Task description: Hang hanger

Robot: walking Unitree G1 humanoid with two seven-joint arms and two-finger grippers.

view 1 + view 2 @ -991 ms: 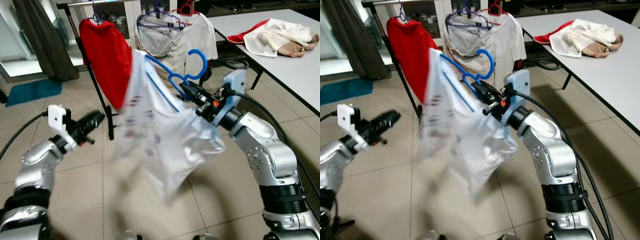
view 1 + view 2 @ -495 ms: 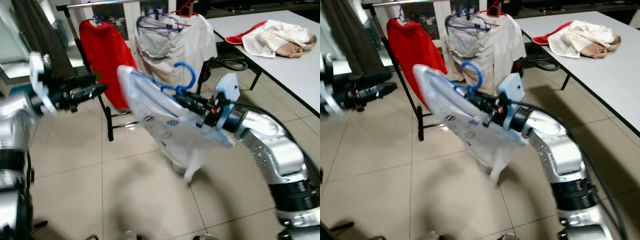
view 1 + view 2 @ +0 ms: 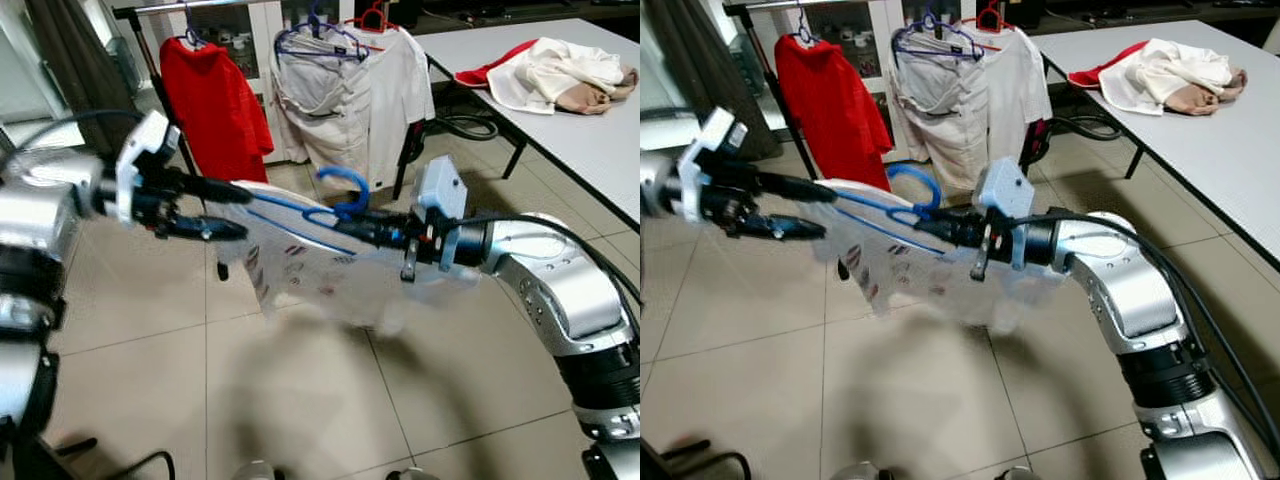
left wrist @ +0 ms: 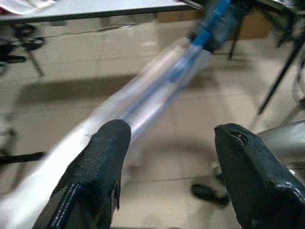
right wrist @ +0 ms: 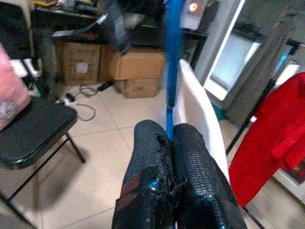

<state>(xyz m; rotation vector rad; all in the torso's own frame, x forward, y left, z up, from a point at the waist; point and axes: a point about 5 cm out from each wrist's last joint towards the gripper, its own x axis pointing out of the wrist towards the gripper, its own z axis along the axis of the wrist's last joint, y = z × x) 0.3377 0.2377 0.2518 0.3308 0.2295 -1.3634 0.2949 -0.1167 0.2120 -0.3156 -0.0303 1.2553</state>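
Left eye view: blue hanger [image 3: 340, 195] w/ white printed garment [image 3: 330, 275] is held out nearly flat over the tiled floor [image 3: 280, 390], in front of the clothes rack [image 3: 200, 8]. Right claw [image 3: 350, 228] is clamped on the hanger just below its hook. Left claw [image 3: 225, 210] is seen at the garment's far shoulder end, fingers apart, one above and one below the fabric edge. Red shirt [image 3: 220, 105] and white shirt [image 3: 350, 90] are hung on the rack behind. Pile of clothes [image 3: 555, 75] is seen on the counter [image 3: 590, 140] to the right.

Right eye view: same scene; hanger hook [image 3: 912, 185] is curled upward, well short of the rack rail.

Left wrist view: left claw fingers [image 4: 102, 157] are spread wide; blurred white garment and blue hanger bar [image 4: 209, 28] are seen running between them. Contact w/ fabric can't be told.

Right wrist view: right claw fingers [image 5: 152, 157] are pressed together on the blue hanger stem [image 5: 172, 62]; white fabric beside it. Black chair [image 5: 33, 133] and cardboard boxes [image 5: 138, 64] are seen on the floor beyond.
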